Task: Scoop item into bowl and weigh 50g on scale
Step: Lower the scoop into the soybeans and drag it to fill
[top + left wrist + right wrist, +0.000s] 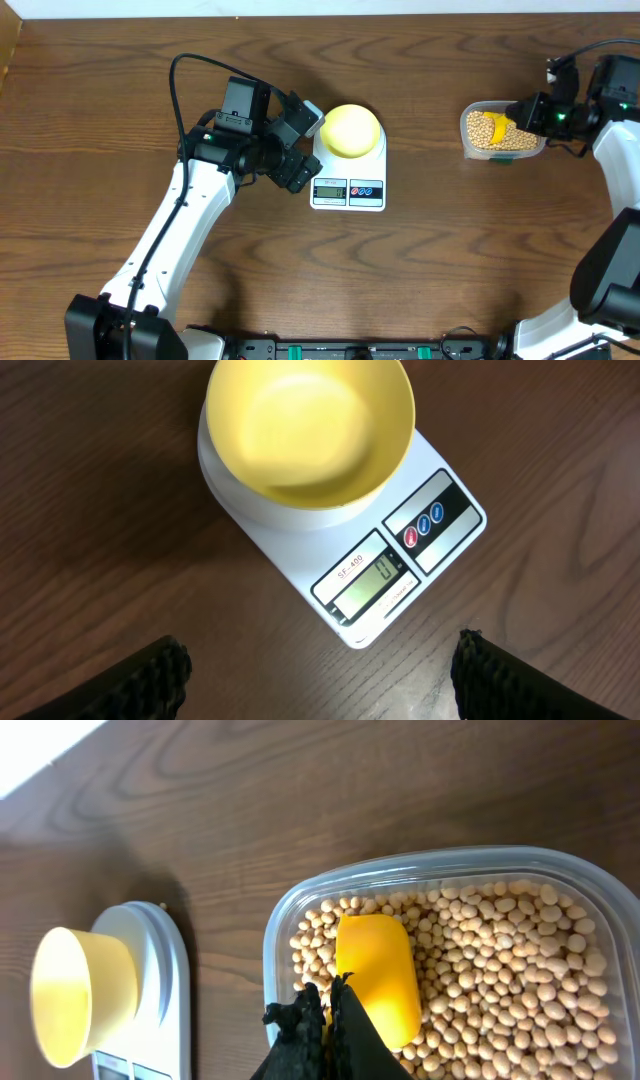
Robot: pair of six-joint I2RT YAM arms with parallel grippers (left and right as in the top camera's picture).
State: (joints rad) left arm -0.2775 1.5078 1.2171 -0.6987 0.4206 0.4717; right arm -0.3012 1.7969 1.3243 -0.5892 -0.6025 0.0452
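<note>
At the right of the table (120, 60), your right gripper (328, 992) is pinched shut on the yellow scoop (375, 975), which lies among the beans (500, 970) in the clear tub (420, 860). Your left gripper (320, 672) gapes wide just beside the scale (290, 540), which carries the pale yellow bowl (310, 425).

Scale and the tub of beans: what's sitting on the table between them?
Nothing: the overhead view shows only bare wooden table between the scale and the clear tub.
</note>
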